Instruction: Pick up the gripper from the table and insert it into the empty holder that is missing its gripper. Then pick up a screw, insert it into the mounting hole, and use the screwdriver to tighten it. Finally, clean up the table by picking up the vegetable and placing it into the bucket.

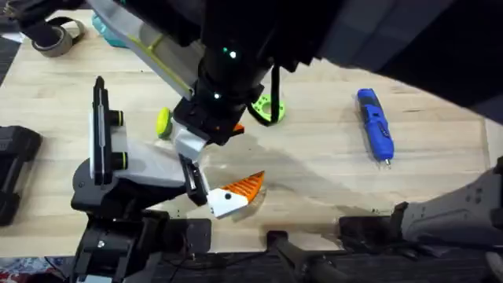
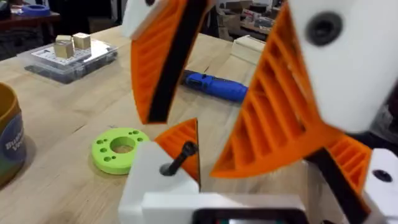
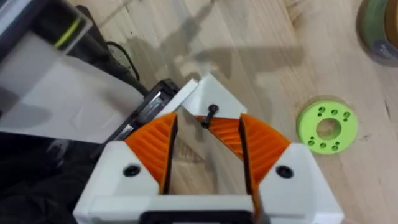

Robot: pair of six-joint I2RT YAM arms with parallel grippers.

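Orange-fingered gripper (image 1: 236, 194) with screw (image 3: 209, 116), blue screwdriver (image 1: 375, 124)

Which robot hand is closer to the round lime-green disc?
Right. The right gripper hovers just left of the disc; the left gripper sits farther off, near the table's front edge.

Between the right arm's spread orange fingers (image 3: 261, 146) stands a black screw (image 3: 210, 116) on the white gripper (image 3: 208, 99), blocking the gap. Beside them the green disc (image 3: 327, 126) lies apart; bare surface (image 3: 261, 50) stretches beyond.
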